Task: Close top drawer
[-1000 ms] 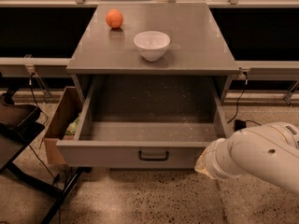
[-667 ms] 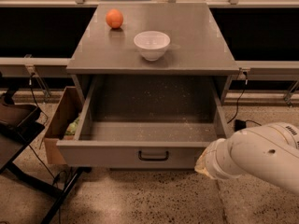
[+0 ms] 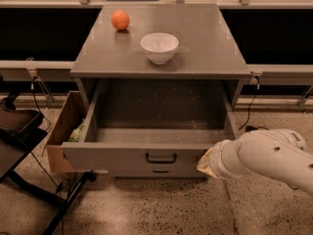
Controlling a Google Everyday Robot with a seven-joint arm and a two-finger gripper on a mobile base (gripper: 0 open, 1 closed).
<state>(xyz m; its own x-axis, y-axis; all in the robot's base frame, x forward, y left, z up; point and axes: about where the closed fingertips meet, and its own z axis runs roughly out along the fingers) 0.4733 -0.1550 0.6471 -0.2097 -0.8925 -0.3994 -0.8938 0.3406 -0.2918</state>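
The top drawer (image 3: 122, 158) of the grey cabinet is pulled far out, and its speckled grey floor (image 3: 161, 109) is bare. Its small black bar handle (image 3: 161, 158) sits at the centre of the front panel. My gripper (image 3: 203, 163) is at the end of the white arm (image 3: 264, 155), which reaches in from the right. It is against the right end of the drawer's front panel, and the arm's end hides the fingers.
An orange (image 3: 120, 19) and a white bowl (image 3: 159, 47) stand on the cabinet top (image 3: 205, 38). A cardboard box (image 3: 63, 126) stands against the cabinet's left side. A black stand (image 3: 19, 131) is at the far left. A lower drawer's handle (image 3: 160, 171) shows beneath.
The arm's end has shifted slightly left and in against the drawer front. The drawer front sits a little farther in than before.
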